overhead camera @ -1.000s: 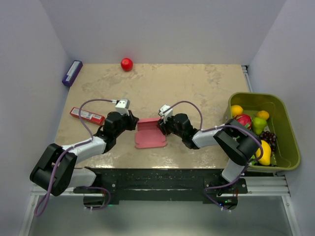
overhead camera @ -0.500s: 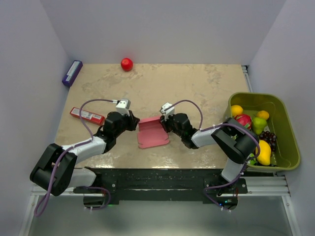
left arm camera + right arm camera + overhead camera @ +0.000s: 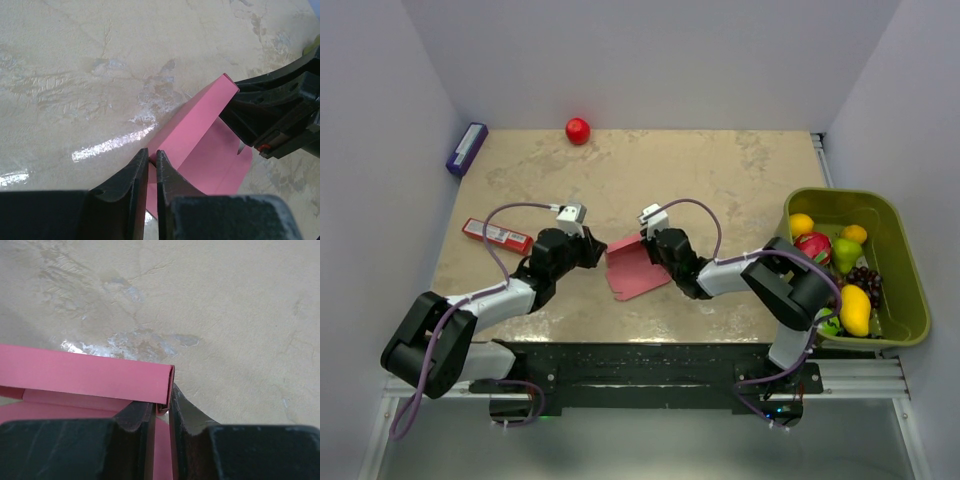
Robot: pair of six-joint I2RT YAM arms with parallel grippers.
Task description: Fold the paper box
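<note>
**Top external: paper box point(image 3: 636, 270) mid-fold, gripped at both ends**

Top external: it sits tilted near the middle of the surface point(image 3: 720, 170).
Left wrist: left fingers point(image 3: 131, 181) pinch a raised flap's corner.
Right wrist: right fingers point(image 3: 189, 416) pinch the folded edge's end.
Judged step: forming a wall. The next move is to let go of the box, left gripper first.

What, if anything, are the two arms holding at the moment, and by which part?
Both hold the pink paper box. The left fingers pinch one end of its raised flap, and the right fingers pinch the opposite end.
</note>
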